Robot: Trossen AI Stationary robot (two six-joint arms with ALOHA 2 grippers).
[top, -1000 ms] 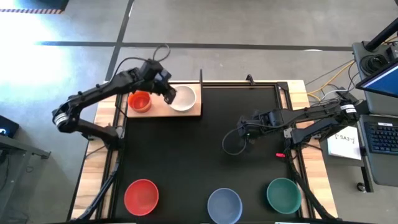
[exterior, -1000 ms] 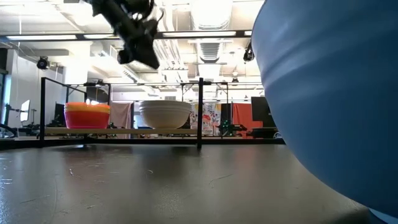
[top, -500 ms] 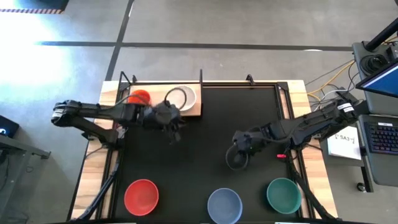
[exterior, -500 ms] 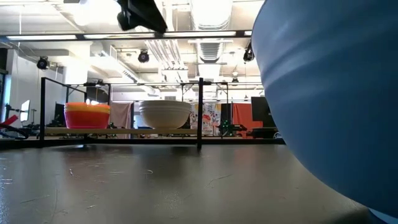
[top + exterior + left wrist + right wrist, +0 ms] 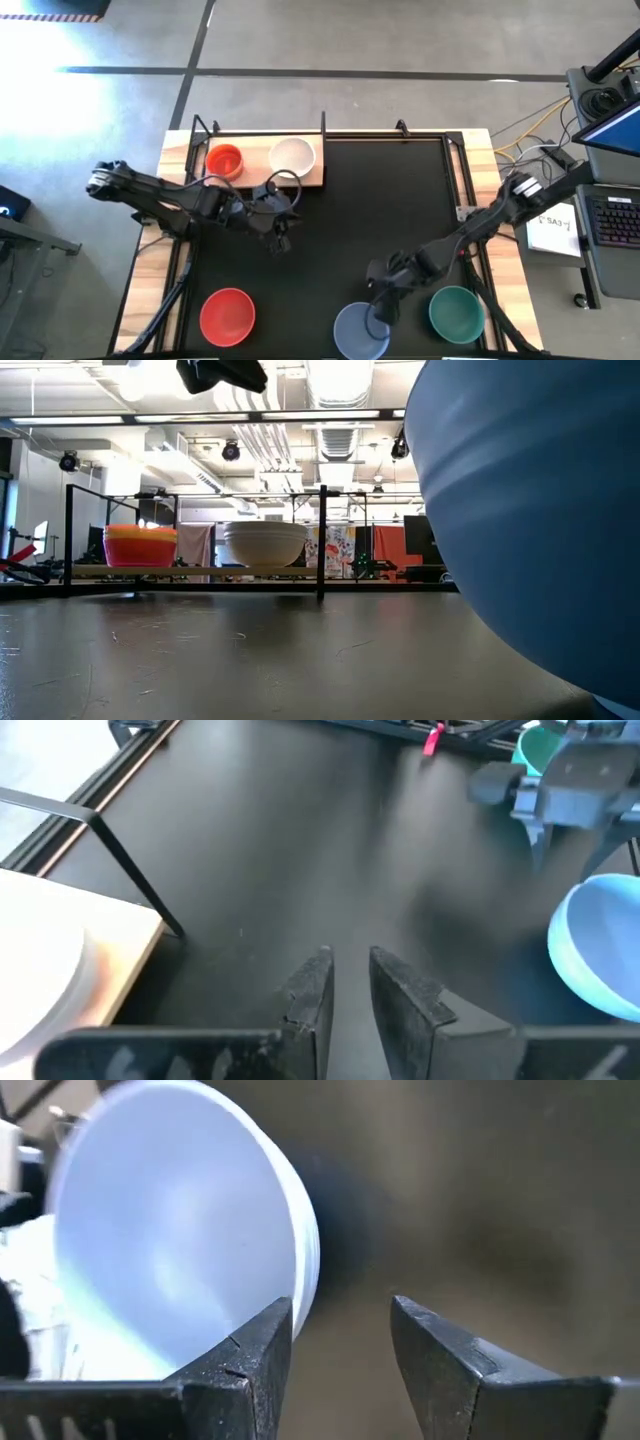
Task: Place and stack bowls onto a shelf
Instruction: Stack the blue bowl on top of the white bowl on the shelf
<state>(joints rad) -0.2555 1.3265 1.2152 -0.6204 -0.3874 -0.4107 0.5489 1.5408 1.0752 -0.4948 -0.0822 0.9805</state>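
- Rim of the blue bowl (image 5: pixel 361 331) was the key: the right gripper (image 5: pixel 381 300) hung just above its far edge, and in the right wrist view its fingers (image 5: pixel 250 1355) were spread, one over the inside of the bowl and the other outside the wall, with nothing held yet.
- The blue bowl stood at the near edge of the mat (image 5: pixel 330 220), between the red bowl (image 5: pixel 227 316) and the teal bowl (image 5: pixel 455 312); the right arm was clearly the nearer one.
- The shelf (image 5: pixel 255 178) lay at the far left corner, well apart from the blue bowl, with the orange stack (image 5: pixel 224 160) and the white bowl (image 5: pixel 292 155) on it side by side.
- The left gripper (image 5: pixel 279 235) hovered over the mat just in front of the shelf, its fingers (image 5: pixel 310 995) nearly together and empty.
- In the low view the blue bowl filled the right side and hid what was behind it; how many bowls sat in the orange stack could not be told.
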